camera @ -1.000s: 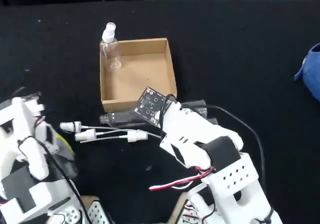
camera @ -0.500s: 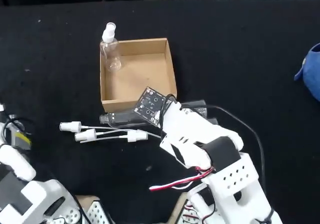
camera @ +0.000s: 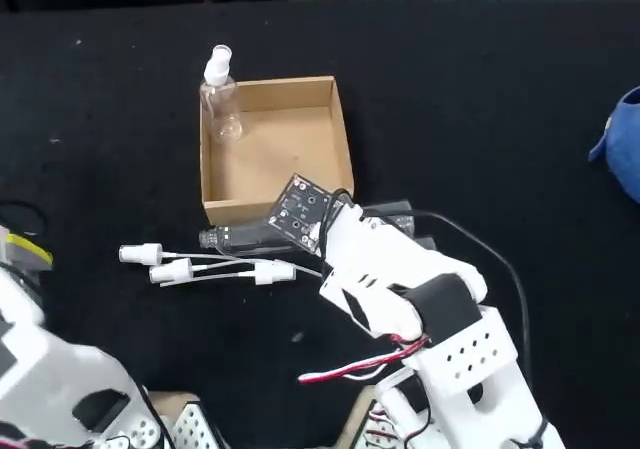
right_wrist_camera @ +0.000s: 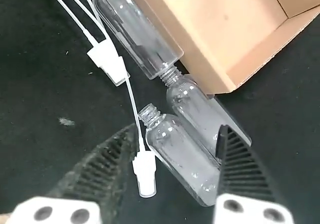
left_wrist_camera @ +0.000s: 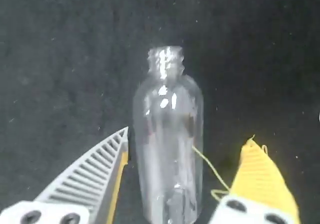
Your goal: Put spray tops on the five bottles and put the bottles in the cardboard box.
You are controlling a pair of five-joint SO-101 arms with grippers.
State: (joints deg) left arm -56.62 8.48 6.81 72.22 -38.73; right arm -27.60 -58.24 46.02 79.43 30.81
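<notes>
Table (camera: 480,99): black, carries everything.
Cardboard box (camera: 285,159): capped bottle (camera: 220,104) upright in far corner, left-arm side.
Right tool (right_wrist_camera: 176,131): open, astride one of three uncapped bottles (right_wrist_camera: 192,116) lying against box front wall.
Left tool (left_wrist_camera: 187,134): open around bottle (left_wrist_camera: 167,134), neck bare.
Spray tops (camera: 172,269): loose beside lying bottles.
Step, judged: capping, one of five done.
Next: right tool takes top, threads tube into bare neck.

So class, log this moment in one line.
left gripper: around topless clear plastic bottle | right gripper: open over another topless bottle | brown cardboard box: one spray-topped bottle standing inside | white spray tops: loose on black table
</notes>
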